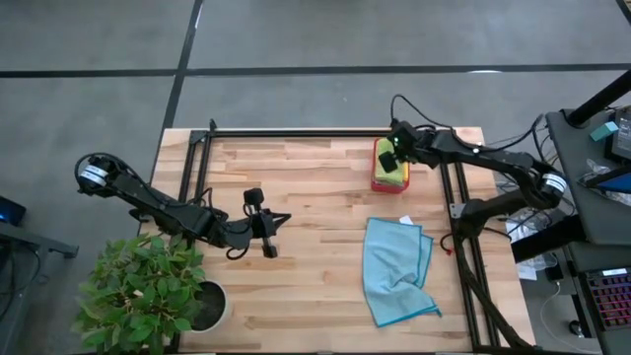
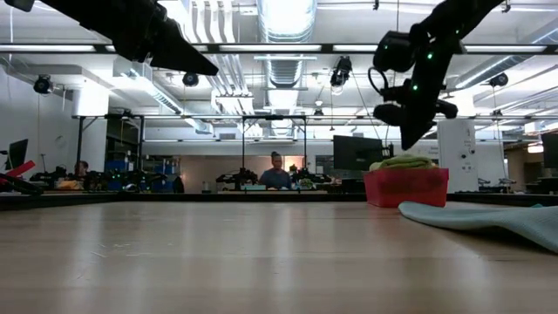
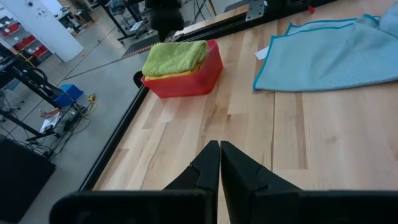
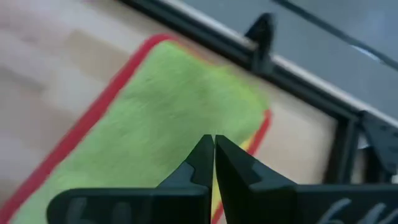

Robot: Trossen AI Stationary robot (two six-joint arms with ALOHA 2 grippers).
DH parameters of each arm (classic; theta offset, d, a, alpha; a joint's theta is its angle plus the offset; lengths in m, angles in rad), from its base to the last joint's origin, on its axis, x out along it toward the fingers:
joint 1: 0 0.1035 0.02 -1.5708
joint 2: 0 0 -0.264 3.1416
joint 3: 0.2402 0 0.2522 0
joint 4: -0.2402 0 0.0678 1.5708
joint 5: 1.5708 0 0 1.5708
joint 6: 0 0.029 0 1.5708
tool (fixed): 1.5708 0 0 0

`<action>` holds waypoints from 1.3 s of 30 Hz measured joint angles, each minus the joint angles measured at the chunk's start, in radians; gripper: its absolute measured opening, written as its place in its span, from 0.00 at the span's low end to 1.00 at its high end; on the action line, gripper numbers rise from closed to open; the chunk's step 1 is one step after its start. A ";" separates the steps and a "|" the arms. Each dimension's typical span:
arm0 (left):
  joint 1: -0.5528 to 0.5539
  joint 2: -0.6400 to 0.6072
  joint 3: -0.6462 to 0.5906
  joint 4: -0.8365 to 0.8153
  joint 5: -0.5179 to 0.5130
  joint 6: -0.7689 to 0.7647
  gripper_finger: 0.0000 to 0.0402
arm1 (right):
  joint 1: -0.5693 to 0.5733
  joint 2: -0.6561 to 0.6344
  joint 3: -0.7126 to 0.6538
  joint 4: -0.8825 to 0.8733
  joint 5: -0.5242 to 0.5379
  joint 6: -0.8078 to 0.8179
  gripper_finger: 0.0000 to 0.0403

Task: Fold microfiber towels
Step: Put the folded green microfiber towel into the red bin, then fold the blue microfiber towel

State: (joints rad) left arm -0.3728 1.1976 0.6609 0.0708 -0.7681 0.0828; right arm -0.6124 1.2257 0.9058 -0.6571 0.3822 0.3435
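We see the right pincer (image 1: pixel 391 158) hanging over the red tray (image 1: pixel 379 181) at the far right part of the wooden surface (image 1: pixel 315 187), its fingers (image 4: pixel 205 163) pressed together with nothing between them. In the right wrist view their tips point down at the green towel (image 4: pixel 161 118), which lies folded on top of the tray's stack; whether they touch it we cannot tell. In the low view this pincer (image 2: pixel 408 131) hangs just above the tray (image 2: pixel 405 187), with the green towel (image 2: pixel 403 161) bulging over the rim. A yellow towel (image 3: pixel 169 73) shows as a thin edge under the green one (image 3: pixel 175 56) in the left wrist view, both inside the tray (image 3: pixel 186 84). The blue towel (image 1: pixel 396 268) lies loose and rumpled on the surface nearer the front, to the right of centre and well apart from the tray, with part of it turned over on itself. The left pincer (image 1: pixel 268 235) is over the left half of the surface, well apart from all the towels, its fingers (image 3: pixel 208 168) also pressed together and empty. A potted plant (image 1: pixel 148 291) stands at the front left corner. In the room beyond the surface a person (image 2: pixel 277 173) sits at a desk.
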 joint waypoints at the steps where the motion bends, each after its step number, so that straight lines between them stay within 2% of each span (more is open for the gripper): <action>1: 0.000 0.000 0.000 0.000 0.000 0.000 0.00 | -0.013 0.011 -0.001 0.018 0.009 -0.008 0.02; 7: 0.000 0.000 0.000 0.000 0.000 0.000 0.00 | -0.057 0.115 -0.050 0.192 -0.014 -0.060 0.02; 12: 0.000 0.000 0.000 0.000 0.000 0.000 0.00 | -0.056 0.187 -0.044 0.220 -0.013 -0.075 0.02; 16: 0.000 0.000 0.000 0.000 0.000 0.000 0.00 | -0.052 0.172 -0.029 0.201 -0.014 -0.072 0.02; 20: 0.000 0.000 0.000 0.000 0.000 0.001 0.00 | -0.016 0.083 -0.024 0.167 -0.015 -0.051 0.02; 24: 0.000 0.000 0.000 0.000 0.000 0.000 0.00 | 0.065 -0.039 -0.024 0.096 -0.058 0.016 0.02; 30: 0.000 0.000 0.000 0.000 0.000 0.000 0.00 | 0.253 -0.168 -0.046 0.052 -0.260 0.217 0.02; 35: 0.000 0.000 0.000 0.001 0.000 0.000 0.00 | 0.451 -0.174 -0.060 -0.005 -0.370 0.382 0.02; 39: 0.000 0.000 0.000 0.002 0.000 -0.005 0.00 | 0.582 -0.138 -0.060 -0.152 -0.416 0.487 0.02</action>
State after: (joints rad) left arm -0.3733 1.1976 0.6605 0.0727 -0.7677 0.0778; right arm -0.0300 1.0879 0.8459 -0.8091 -0.0336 0.8300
